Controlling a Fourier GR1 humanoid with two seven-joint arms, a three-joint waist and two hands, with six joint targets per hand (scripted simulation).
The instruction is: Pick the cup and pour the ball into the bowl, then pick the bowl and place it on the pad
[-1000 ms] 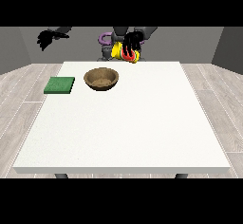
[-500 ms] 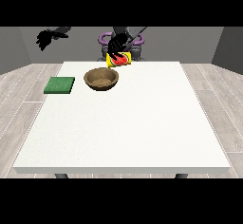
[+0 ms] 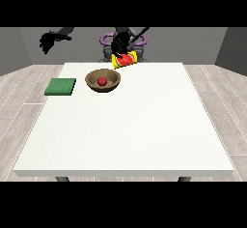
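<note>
A: Ball (image 3: 102, 81) lay red inside the wooden bowl (image 3: 114, 83), didn't it?

B: It did. The bowl stood on the white tabletop (image 3: 130, 125), toward the far edge and left of the middle in the view.

A: And the cup (image 3: 125, 61)?

B: Yellow and red, tipped over on its side, held in the air just above and to the right of the bowl. The robot hand at the view's right (image 3: 120, 43) had its fingers curled round it from above.

A: Did the cup touch the bowl?

B: I couldn't tell; they looked close, no more.

A: The other robot hand?

B: The robot hand at the view's left (image 3: 49, 41) was raised beyond the tabletop's far left corner, holding nothing. How its fingers lay I couldn't tell.

A: The pad (image 3: 61, 87)?

B: Green, flat on the tabletop, just left of the bowl, apart from it.
</note>
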